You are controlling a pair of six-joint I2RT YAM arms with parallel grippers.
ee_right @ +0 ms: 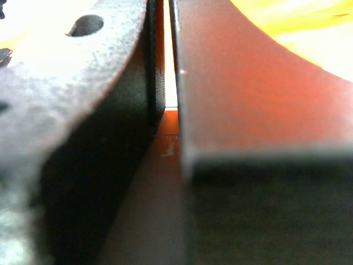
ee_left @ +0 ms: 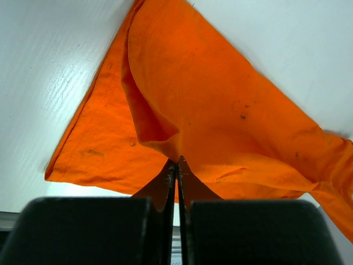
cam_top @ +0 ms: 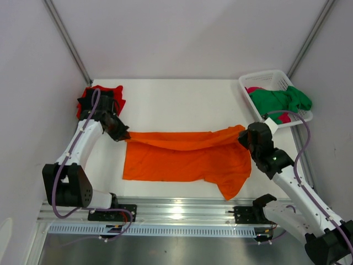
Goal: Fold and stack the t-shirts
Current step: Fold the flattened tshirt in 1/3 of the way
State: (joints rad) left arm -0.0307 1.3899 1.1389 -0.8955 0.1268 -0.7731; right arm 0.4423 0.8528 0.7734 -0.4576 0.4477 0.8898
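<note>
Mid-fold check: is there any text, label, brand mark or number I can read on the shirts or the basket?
No readable text anywhere.
orange t-shirt: plain, only small dark specks in the left wrist view.
red t-shirt: no print visible.
green t-shirt: no print visible.
white lattice basket: no label visible.

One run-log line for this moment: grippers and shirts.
left gripper: shut on orange t-shirt | right gripper: shut on orange t-shirt | far edge: lifted between them | red t-shirt: far left corner
</note>
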